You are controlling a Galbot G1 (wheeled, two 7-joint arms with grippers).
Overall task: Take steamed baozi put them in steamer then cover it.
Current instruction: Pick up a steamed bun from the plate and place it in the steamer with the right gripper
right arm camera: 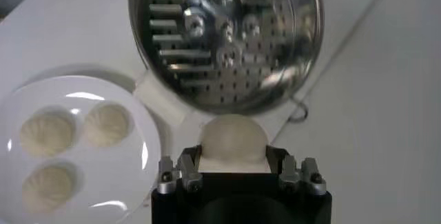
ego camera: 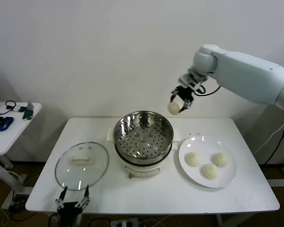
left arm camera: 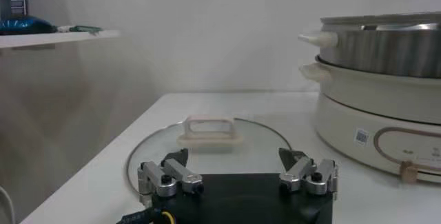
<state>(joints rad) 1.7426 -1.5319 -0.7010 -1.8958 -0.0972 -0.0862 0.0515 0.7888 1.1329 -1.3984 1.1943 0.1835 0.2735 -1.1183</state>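
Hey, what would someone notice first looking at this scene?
The right gripper holds a baozi in the air above the far right rim of the open steamer. Three more buns sit on the white plate to its right; the glass cover lies to its left.

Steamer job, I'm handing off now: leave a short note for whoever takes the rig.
Right gripper: shut on one baozi, held in the air behind the steamer's right rim.
Left gripper: open, parked at the table's near edge by the glass lid.
Plate: three baozi on it.
Steamer tray: nothing in it.
Done: first baozi picked.
Left: load all four baozi, then put the lid on.
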